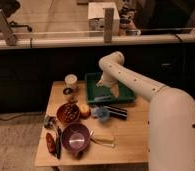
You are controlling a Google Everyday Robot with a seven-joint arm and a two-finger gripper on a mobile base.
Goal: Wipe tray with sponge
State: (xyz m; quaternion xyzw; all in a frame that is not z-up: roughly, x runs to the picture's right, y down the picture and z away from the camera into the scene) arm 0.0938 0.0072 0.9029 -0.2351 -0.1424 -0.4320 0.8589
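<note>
Near the back-left corner of the wooden table [128, 147]: a pale cup [71, 80], with a small dark round item [67, 91] just in front of it. Toward the middle: a brown bowl [67, 113], an orange round item [84, 110] just beside it, then a roundish blue item [101, 113] joined to a black bar [118, 112]. Close to the front edge: a round purple bowl [75, 136], with a pale utensil [104, 141] alongside. By the front-left corner: a red item [50, 143] and a dark utensil [57, 142], side by side.

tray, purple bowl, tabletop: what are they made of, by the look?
tray: likely plastic, uniform green, thin flared rim.
purple bowl: probably plastic too, smooth, even colour.
table: looks like wood or laminate, pale tan, matte.
gripper hangs over the tray.
</note>
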